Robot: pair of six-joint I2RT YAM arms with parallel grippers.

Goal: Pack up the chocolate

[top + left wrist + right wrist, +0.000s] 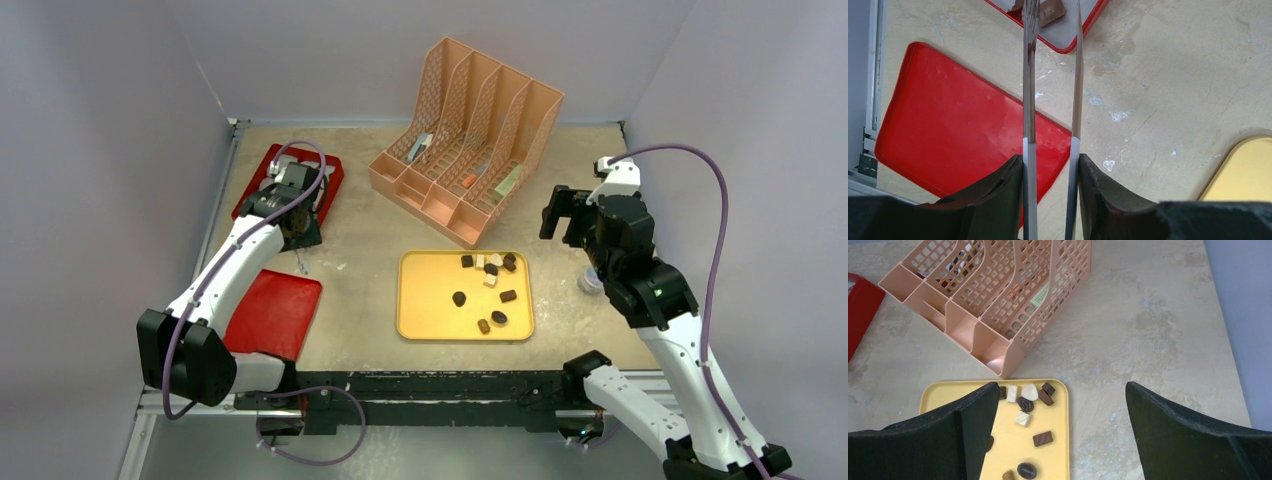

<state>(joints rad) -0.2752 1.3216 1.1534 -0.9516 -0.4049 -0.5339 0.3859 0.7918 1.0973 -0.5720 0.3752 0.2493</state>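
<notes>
Several chocolate pieces (491, 268), dark brown, caramel and cream-white, lie loose on a yellow tray (425, 300) in the middle of the table. They also show in the right wrist view (1043, 438) on the same tray (1053, 460). My left gripper (297, 228) is shut on metal tongs (301, 262) and hangs over the table between a red box (325, 185) and a red lid (272, 312). In the left wrist view the tongs (1029, 90) reach toward the box (1083, 35). My right gripper (565, 215) is open and empty, above the table right of the tray.
A peach mesh file organizer (470, 140) stands behind the tray and shows in the right wrist view (998, 295). A small white object (592, 281) lies under my right arm. A brown item (1050, 11) sits inside the red box. Purple walls close in the sides.
</notes>
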